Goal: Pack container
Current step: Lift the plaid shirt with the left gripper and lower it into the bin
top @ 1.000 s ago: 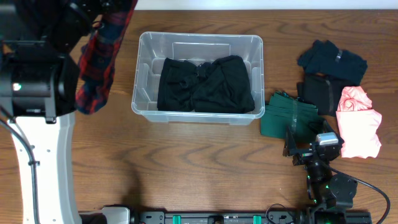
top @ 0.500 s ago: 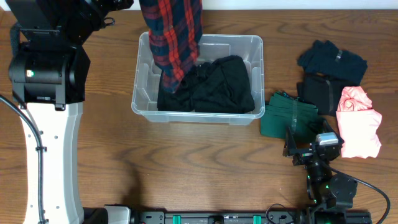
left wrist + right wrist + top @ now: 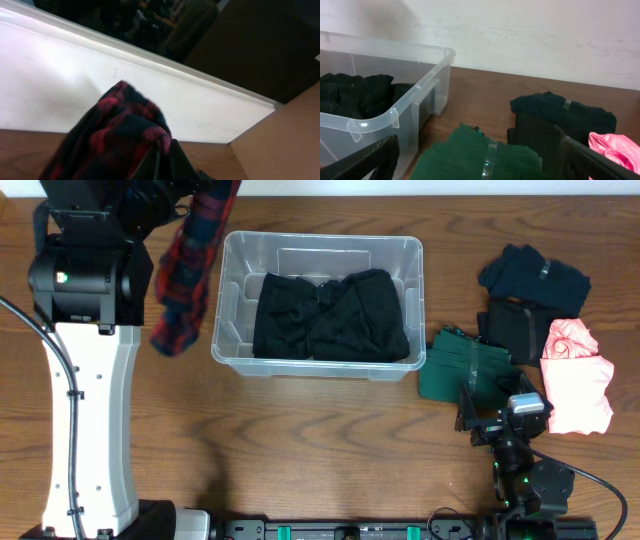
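1. Left gripper (image 3: 155, 162): closed on a bunched fold of the red-and-navy plaid shirt (image 3: 190, 270). The cloth covers most of the jaws. The shirt hangs free below the gripper, above the table (image 3: 320, 440).
2. Container (image 3: 230, 300): stands on the table to the right of the left gripper and its hanging shirt. The shirt is outside the container's left wall. A crumpled black garment (image 3: 330, 315) lies on the container's floor, filling most of it.
3. Right gripper (image 3: 477, 145): jaws spread wide, holding nothing, low over the table.
4. Folded green cloth (image 3: 480, 157): directly ahead of the right gripper, between its spread fingers, lying on the table just beside the container's near right corner.
5. Black folded garment (image 3: 535, 135) and pink cloth (image 3: 612, 147): ahead and to the right of the right gripper, touching each other.
6. Dark navy garment (image 3: 560, 112): farther ahead, beyond the black one.
7. From the right gripper, the container lies ahead and to the left.
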Robot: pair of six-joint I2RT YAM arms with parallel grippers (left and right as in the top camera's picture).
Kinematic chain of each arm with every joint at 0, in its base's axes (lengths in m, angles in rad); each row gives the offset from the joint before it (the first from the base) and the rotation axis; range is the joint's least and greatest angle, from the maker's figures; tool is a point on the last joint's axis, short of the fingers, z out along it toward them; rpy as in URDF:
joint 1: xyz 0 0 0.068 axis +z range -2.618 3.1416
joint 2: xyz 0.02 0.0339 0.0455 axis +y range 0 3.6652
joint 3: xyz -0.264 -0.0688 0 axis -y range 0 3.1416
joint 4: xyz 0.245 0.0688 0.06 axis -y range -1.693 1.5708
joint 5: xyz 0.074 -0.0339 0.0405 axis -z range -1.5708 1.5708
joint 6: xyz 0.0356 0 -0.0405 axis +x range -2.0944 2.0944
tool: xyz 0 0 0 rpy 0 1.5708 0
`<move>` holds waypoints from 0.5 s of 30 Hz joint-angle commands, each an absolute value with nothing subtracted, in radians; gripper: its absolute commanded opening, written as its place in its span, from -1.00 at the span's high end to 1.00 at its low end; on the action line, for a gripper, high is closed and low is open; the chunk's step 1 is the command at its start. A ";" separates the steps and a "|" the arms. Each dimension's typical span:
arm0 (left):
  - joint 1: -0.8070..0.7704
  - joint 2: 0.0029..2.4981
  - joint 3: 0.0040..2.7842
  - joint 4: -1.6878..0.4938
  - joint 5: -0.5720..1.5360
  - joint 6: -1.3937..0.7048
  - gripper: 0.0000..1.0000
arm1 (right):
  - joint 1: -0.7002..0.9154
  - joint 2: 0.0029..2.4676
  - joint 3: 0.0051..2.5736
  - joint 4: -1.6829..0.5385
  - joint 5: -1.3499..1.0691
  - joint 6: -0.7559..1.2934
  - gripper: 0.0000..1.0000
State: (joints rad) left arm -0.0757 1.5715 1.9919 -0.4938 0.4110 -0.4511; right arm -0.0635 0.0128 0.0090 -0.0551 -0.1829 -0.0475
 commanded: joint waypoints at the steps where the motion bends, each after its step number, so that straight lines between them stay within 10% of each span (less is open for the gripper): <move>1: -0.078 1.565 2.012 -0.477 0.411 -0.439 0.88 | -0.060 0.009 0.006 -0.056 -0.180 -0.042 -0.98; 15: -0.087 1.575 2.001 -0.527 0.411 -0.391 0.88 | -0.060 0.009 0.006 -0.056 -0.181 -0.042 -0.98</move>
State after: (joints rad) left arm -0.0807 1.5749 1.9919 -0.5419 0.4118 -0.4210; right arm -0.0635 0.0128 0.0090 -0.0551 -0.1829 -0.0475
